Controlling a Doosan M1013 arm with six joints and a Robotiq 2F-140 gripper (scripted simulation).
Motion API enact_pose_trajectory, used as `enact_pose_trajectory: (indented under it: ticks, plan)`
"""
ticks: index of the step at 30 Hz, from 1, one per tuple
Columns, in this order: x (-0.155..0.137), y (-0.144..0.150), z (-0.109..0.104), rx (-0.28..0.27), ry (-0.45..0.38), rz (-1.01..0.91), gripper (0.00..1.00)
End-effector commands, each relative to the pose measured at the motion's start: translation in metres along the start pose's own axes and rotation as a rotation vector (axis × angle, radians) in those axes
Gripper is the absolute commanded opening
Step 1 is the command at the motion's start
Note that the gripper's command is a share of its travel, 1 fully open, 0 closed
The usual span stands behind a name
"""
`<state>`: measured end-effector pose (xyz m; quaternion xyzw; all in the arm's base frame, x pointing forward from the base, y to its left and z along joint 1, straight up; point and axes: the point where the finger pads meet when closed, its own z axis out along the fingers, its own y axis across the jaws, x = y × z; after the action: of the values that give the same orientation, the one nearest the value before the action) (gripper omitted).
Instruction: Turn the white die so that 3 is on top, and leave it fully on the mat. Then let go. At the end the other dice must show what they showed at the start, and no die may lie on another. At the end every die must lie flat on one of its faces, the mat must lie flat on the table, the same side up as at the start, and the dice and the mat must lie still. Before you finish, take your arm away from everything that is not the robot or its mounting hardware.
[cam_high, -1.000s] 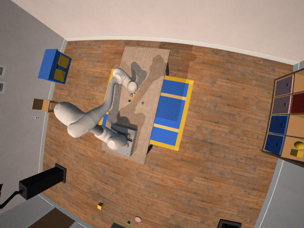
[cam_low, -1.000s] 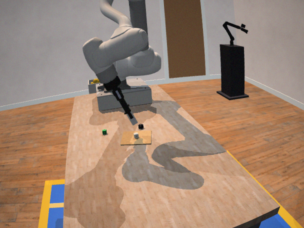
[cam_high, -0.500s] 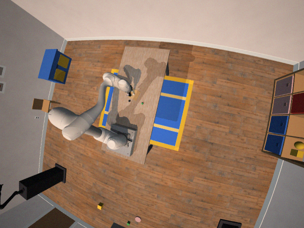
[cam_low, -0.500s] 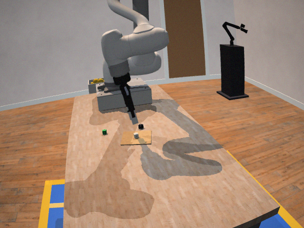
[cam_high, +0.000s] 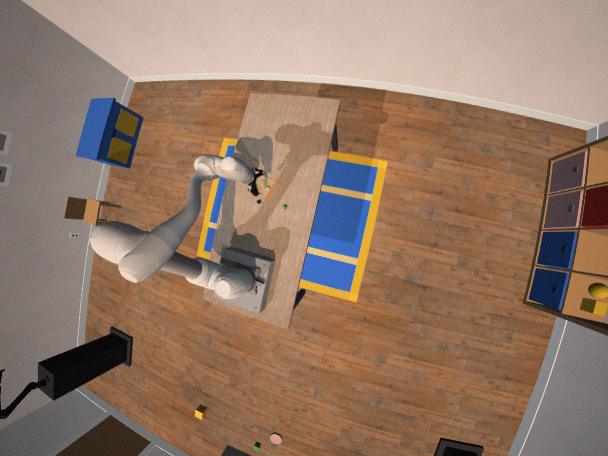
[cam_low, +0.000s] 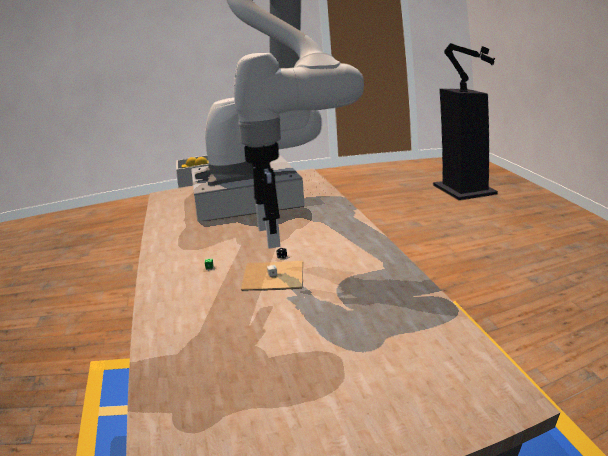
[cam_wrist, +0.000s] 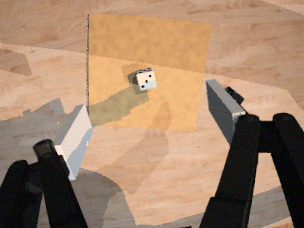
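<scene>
The claw (cam_high: 256, 183) (cam_low: 268, 239) (cam_wrist: 147, 106) stands wide apart, though short of its full spread, and has hold of nothing. It hangs above the wooden surface (cam_high: 295, 110) (cam_low: 360, 395) (cam_wrist: 40, 30), pointing down with a slight tilt in the exterior view, its two flat grey pads well apart in the wrist view. The white die (cam_high: 267, 188) (cam_low: 272, 271) (cam_wrist: 146, 80) sits near the middle of the square tan mat (cam_high: 274, 184) (cam_low: 253, 283) (cam_wrist: 150, 40), fully within its edges. In the wrist view, one bright face of that die shows three dark pips in a diagonal line, and a narrow, darker side with more pips is visible along one edge; which number is uppermost cannot be told for certain. The mat lies flat on the surface, crossed by shadows. Just outside it, apart from its edge, is the black die (cam_high: 259, 201) (cam_low: 282, 253) (cam_wrist: 234, 94), partly hidden behind one pad in the wrist view. The green die (cam_high: 285, 206) (cam_low: 209, 264) rests farther off on the bare wood. Its pips, and those of the black one, are too small to read. The pale arm (cam_high: 165, 240) (cam_low: 305, 87) rises from a grey mounting box (cam_high: 252, 303) (cam_low: 250, 200) on the surface.

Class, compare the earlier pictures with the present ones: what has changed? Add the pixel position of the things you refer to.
In the exterior view, the claw (cam_high: 260, 184) (cam_low: 266, 239) (cam_wrist: 147, 106) has swung from a slant to nearly upright. Nothing was taken hold of or let go. The white die (cam_low: 272, 271) (cam_wrist: 146, 80), black die (cam_high: 259, 201) (cam_low: 282, 253), green die (cam_high: 285, 206) (cam_low: 209, 263) and mat (cam_high: 273, 190) (cam_low: 255, 282) (cam_wrist: 175, 107) stayed put.
</scene>
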<state>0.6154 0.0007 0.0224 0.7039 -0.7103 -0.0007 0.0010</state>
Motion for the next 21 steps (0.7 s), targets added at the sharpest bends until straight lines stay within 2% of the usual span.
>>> enact_pose_trajectory:
  ticks: [1,13,21]
  plan:
    - [0.0,0.0,0.0,0.0,0.001,0.0,1.0]
    - [0.0,0.0,-0.001,0.0,0.001,0.0,1.0]
    - [0.0,0.0,-0.012,0.0,0.001,0.0,1.0]
